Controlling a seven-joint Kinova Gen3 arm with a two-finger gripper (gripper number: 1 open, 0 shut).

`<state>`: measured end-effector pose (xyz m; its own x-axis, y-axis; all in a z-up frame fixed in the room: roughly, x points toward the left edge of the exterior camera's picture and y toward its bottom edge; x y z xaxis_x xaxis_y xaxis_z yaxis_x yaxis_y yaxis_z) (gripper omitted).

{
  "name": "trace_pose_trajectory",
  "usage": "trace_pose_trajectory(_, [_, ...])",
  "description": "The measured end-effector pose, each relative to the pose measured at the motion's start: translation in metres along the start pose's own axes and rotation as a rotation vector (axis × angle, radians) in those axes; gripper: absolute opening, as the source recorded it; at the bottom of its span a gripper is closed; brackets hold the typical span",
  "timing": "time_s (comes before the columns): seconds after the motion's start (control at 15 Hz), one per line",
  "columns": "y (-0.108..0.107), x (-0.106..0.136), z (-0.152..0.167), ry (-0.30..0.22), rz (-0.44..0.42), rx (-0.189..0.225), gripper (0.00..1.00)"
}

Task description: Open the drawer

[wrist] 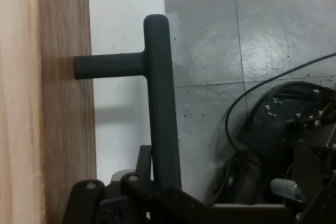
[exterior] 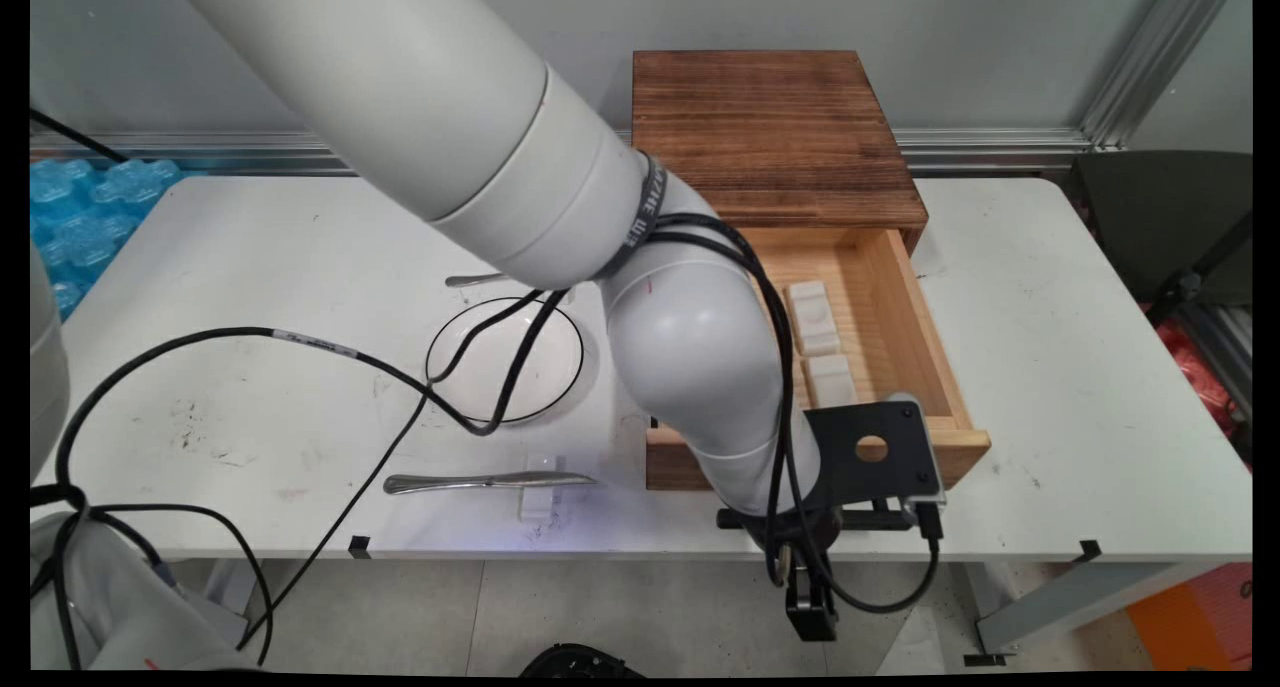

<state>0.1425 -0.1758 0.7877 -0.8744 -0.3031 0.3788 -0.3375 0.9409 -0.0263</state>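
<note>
**A:** We found the gripper down past the near edge of the table, right at the front of the open drawer. How did we judge the handling?

**B:** We took the work in hand to be at the handle. Any force on it should run straight along the drawer's slide. A sideways or downward drag on that thin bar could rack the drawer in the wooden box.

**A:** And the claw?

**B:** In the hand view the handle's dark bar ran down into the black linkage, so the gripper was on or around it. We could not tell whether it was clamped or slack, because the bar hid the contact.

**A:** What lay nearby?

**B:** We saw 2 white blocks inside the drawer. Well to its left were a black-rimmed plate and a knife near the table's front edge.
</note>
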Motion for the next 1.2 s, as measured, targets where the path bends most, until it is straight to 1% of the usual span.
trace_pose_trajectory(0.67, [0.011,0.0,-0.004,-0.001,0.007,-0.014,1.0])
trace_pose_trajectory(1.2, [0.014,-0.001,-0.01,-0.001,0.01,-0.02,1.0])
